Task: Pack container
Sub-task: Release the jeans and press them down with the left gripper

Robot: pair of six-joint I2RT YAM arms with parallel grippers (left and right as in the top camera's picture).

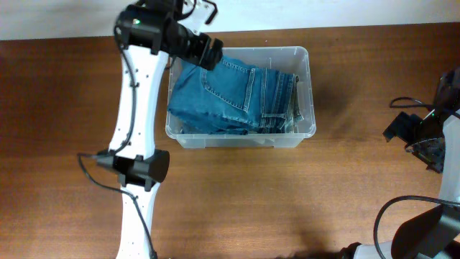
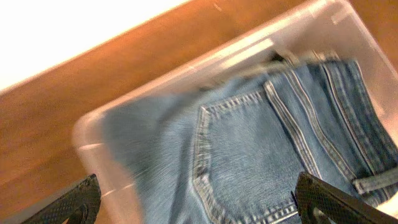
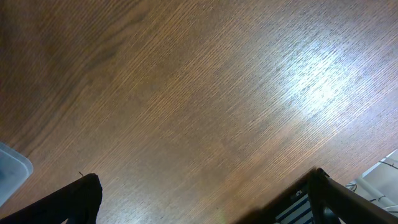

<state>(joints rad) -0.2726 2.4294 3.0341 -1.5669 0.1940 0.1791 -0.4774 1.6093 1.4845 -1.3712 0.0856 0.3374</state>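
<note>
The clear plastic container (image 1: 305,86) stands at the back middle of the table. Folded blue jeans (image 1: 233,93) lie inside it, filling most of it. My left gripper (image 1: 210,52) is open and empty above the container's back left corner. In the left wrist view its fingers (image 2: 199,202) are spread wide above the jeans (image 2: 267,137), and the container's rim (image 2: 186,68) shows. My right gripper (image 1: 413,133) is at the far right, well away from the container. In the right wrist view its fingers (image 3: 205,199) are open over bare wood, with a container corner (image 3: 9,171) at the left edge.
The brown wooden table (image 1: 287,194) ends at a white wall strip along the back (image 1: 345,13). The left arm's body (image 1: 136,129) lies along the left side of the container. Black cables (image 1: 402,208) run at the front right.
</note>
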